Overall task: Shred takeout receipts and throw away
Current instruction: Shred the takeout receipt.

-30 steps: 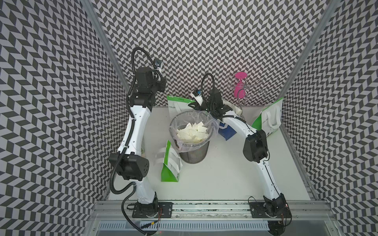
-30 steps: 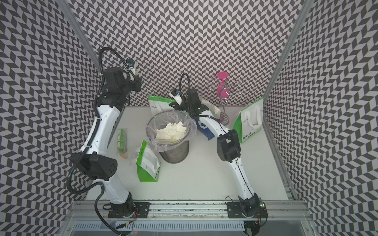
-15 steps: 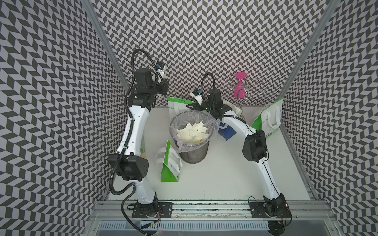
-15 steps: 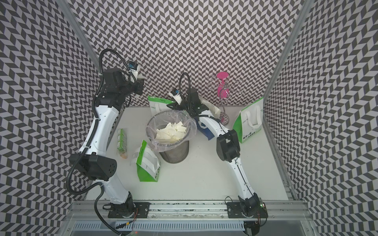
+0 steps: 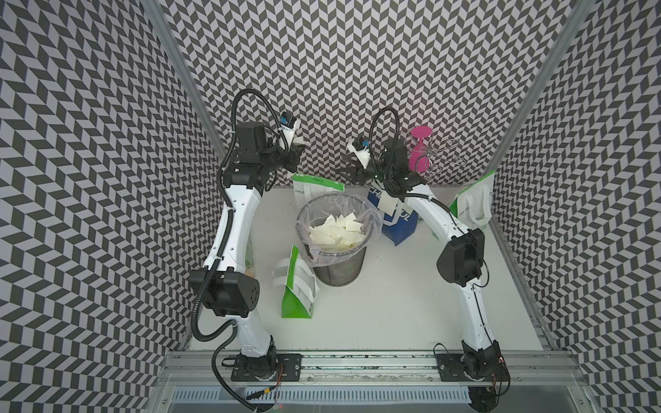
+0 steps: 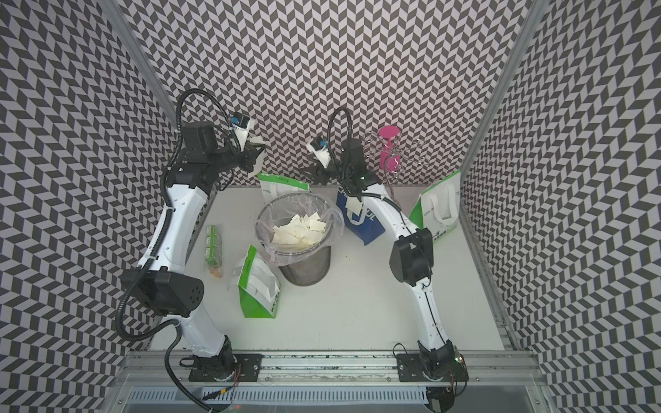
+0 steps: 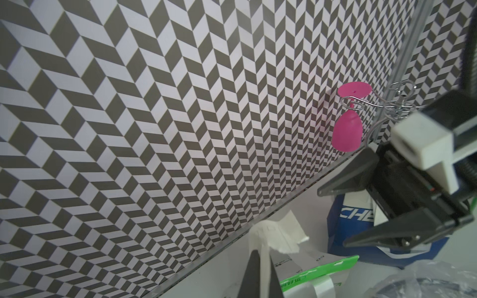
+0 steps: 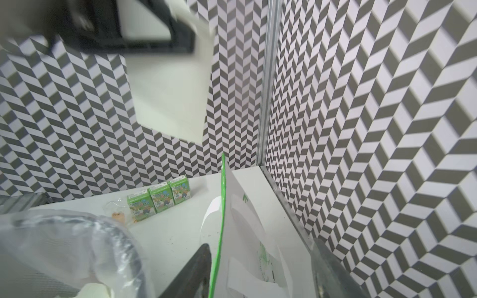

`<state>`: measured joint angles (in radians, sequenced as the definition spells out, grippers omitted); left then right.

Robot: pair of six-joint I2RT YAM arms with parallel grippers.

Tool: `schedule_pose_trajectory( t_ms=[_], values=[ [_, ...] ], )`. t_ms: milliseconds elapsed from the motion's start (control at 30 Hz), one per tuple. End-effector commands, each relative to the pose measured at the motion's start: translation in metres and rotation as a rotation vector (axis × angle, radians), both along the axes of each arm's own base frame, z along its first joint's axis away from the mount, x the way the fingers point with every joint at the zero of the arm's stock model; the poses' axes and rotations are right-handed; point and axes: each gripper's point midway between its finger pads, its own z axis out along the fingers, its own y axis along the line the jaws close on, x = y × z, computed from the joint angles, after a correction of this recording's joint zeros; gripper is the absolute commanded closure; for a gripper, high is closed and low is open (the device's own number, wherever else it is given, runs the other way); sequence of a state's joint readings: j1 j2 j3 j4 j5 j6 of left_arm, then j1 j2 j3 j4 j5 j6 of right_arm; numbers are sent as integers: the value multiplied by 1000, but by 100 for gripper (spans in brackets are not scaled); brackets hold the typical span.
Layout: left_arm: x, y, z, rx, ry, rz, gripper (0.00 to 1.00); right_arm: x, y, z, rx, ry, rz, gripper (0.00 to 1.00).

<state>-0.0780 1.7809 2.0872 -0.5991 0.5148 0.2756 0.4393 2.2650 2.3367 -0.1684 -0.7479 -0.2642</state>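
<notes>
Reading the top views like a clock: trash bin as the hub, 6 at the rail, 12 at the back wall.

Closest in is the metal rail (image 5: 357, 361) with both arm bases bolted on, then a stretch of white table (image 5: 393, 314). At about 7 o'clock, just beside the bin, a green-and-white bag (image 5: 297, 304) stands upright with its white handles splayed. Out at 9 there's a row of little green juice cartons (image 6: 213, 246) near the left wall.

The wire mesh bin (image 5: 339, 268) has a clear liner, and a heap of torn receipt scraps (image 5: 336, 230) sits inside it, piled up near the rim. At 2 o'clock a blue bag (image 5: 400, 225) stands just beside the liner. Farther out the same way, a second green bag (image 5: 472, 203) stands by the right wall. A third green bag (image 5: 314, 184) is right behind the bin at 12.

Up in the air over the back of the table, the left gripper (image 5: 295, 161) is at roughly 11. Its jaws are pinched tight on a receipt piece (image 7: 278, 237), with white paper poking out past the fingertips. The right gripper (image 5: 347, 168) faces it at about 12 to 1, not touching. Its jaws are spread wide with nothing between them.

Farthest back, around 1 o'clock, a pink glass (image 5: 418, 153) hangs upside down on a wire rack (image 5: 440, 157) by the wall.
</notes>
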Motion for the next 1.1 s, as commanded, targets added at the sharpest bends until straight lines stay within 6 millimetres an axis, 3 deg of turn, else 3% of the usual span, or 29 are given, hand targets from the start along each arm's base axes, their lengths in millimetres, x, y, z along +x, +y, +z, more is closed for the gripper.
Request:
schedule_pose_trajectory(
  t_ms=[0, 233, 467, 633, 867, 1067],
  values=[
    [-37, -24, 19, -22, -35, -185, 100, -34, -14, 56, 45, -97, 64, 40],
    [-74, -63, 21, -41, -35, -415, 100, -91, -27, 82, 40, -121, 196, 38],
    [-110, -98, 28, -91, -30, -606, 100, -138, -33, 79, 19, -88, 313, 37],
    [-130, -113, 32, -133, -6, -698, 100, -153, -29, 76, 6, -89, 324, 39],
    [-146, -121, 19, -145, 59, -746, 100, -157, -32, 98, 52, -127, 295, 43],
    [-149, -122, 13, -142, 81, -741, 100, -176, -32, 106, 88, -116, 391, 64]
  ],
)
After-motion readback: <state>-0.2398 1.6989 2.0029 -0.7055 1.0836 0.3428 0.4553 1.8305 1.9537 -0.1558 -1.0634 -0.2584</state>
